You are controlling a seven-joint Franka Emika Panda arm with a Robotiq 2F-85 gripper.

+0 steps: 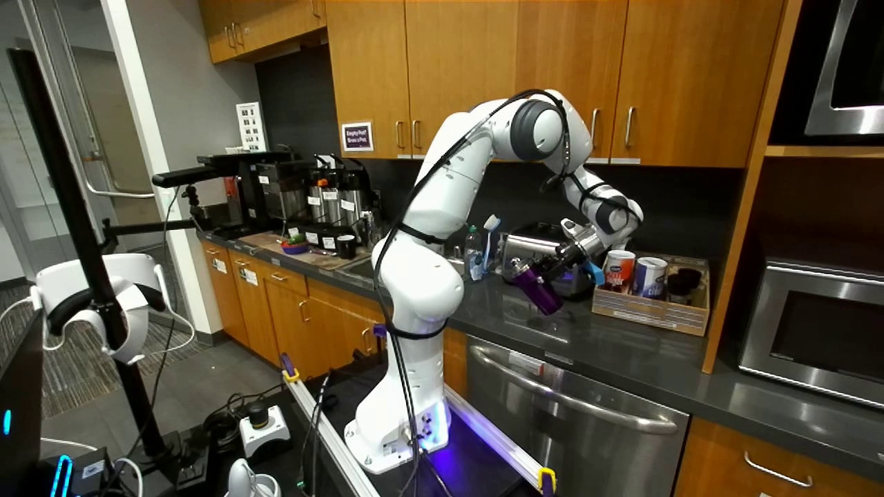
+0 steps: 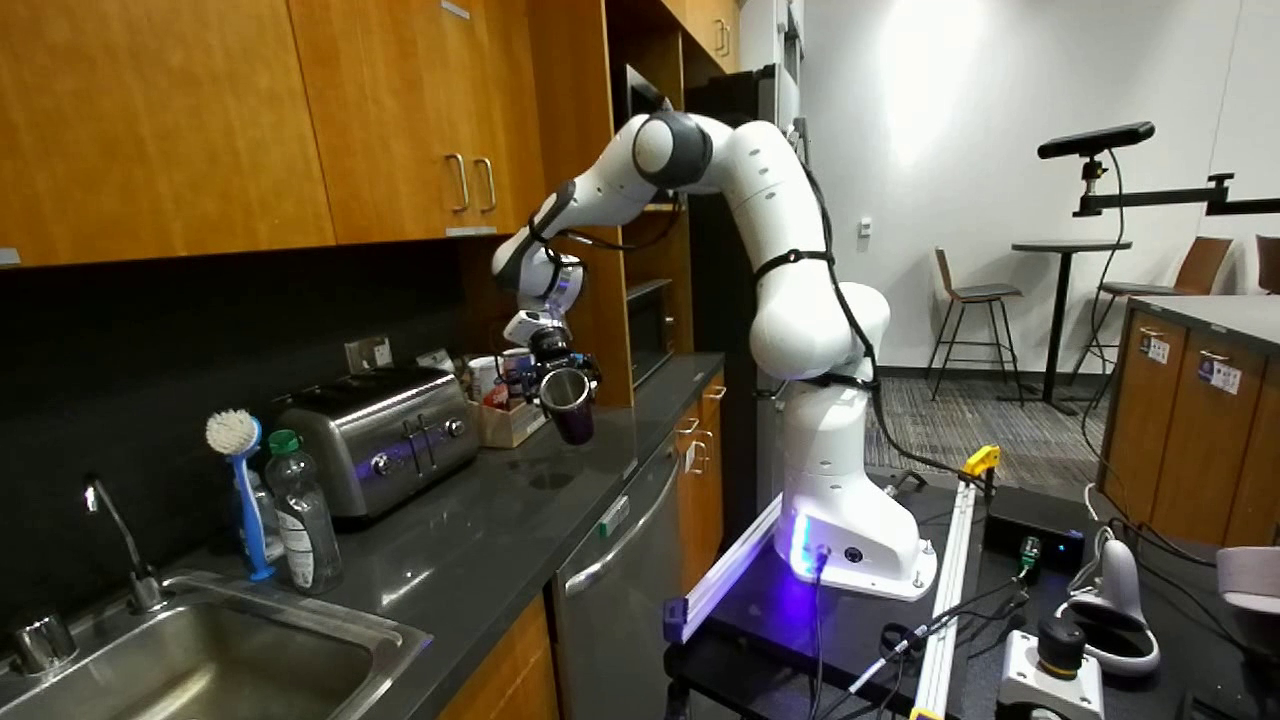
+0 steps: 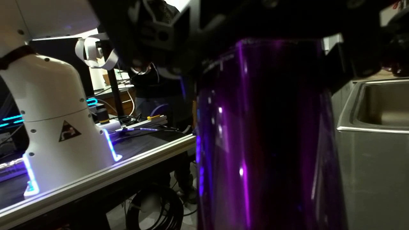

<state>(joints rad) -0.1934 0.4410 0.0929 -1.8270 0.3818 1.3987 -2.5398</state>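
My gripper (image 1: 542, 268) is shut on a shiny purple metal cup (image 1: 539, 291). In both exterior views the cup is held tilted above the dark countertop (image 1: 497, 314), with its open silver mouth turned toward the camera in an exterior view (image 2: 569, 390). The gripper also shows behind the cup there (image 2: 560, 365). In the wrist view the purple cup (image 3: 265, 143) fills the middle, between the dark fingers of the gripper (image 3: 255, 60). The exact finger contact is dark and partly hidden. I cannot see inside the cup clearly.
A steel toaster (image 2: 390, 430) stands behind the cup. A cardboard box (image 1: 652, 310) with canisters (image 1: 649, 276) is beside it. A soap bottle (image 2: 300, 520) and blue brush (image 2: 252, 490) stand by the sink (image 2: 390, 645). Wooden cabinets (image 1: 573, 69) hang above; a microwave (image 1: 815, 331) is at the side.
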